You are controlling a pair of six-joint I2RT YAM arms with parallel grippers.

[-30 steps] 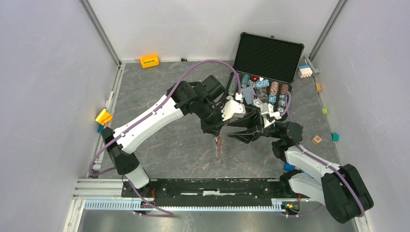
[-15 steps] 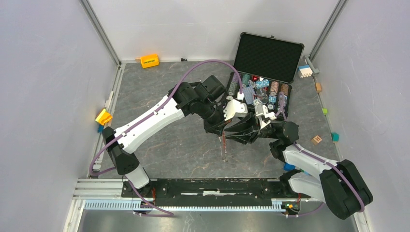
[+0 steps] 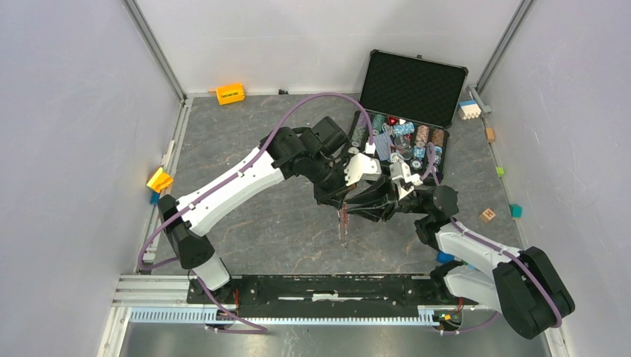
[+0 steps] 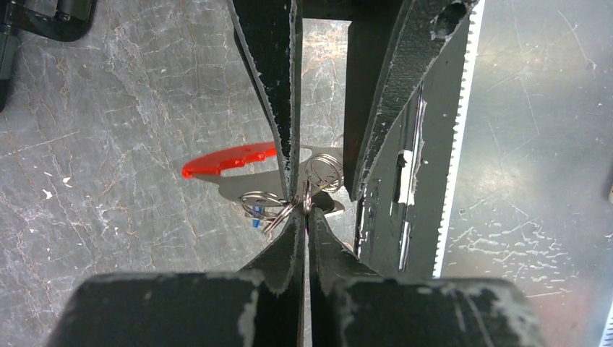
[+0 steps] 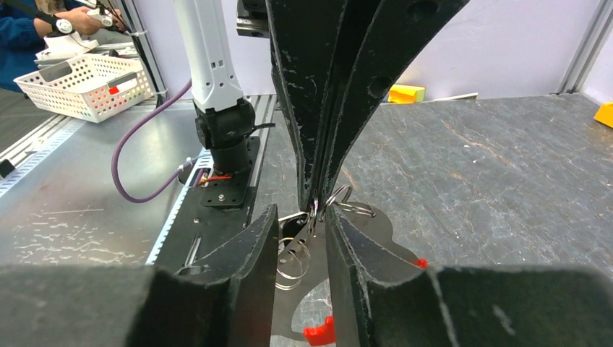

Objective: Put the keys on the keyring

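My left gripper (image 3: 344, 199) is shut on a thin silver ring of the keyring (image 4: 324, 170) and holds it above the floor. The red fob (image 4: 228, 160) hangs below it and shows as a thin red strip in the top view (image 3: 342, 223). Several silver rings and a flat silver plate (image 5: 318, 267) hang together. A small blue bit (image 4: 256, 223) sits by the rings. I cannot tell separate keys apart. My right gripper (image 5: 300, 238) is open, with its fingers (image 4: 275, 87) on either side of the rings, tip to tip with the left gripper (image 5: 316, 206).
An open black case (image 3: 413, 85) with poker chips (image 3: 405, 140) stands behind the grippers. An orange block (image 3: 230, 94) lies at the back wall and a yellow block (image 3: 159, 179) at the left wall. Small blocks (image 3: 487, 215) lie on the right.
My right gripper has moved only slightly, and its fingers flank the rings held by the left gripper. The hanging keyring has shifted slightly right.
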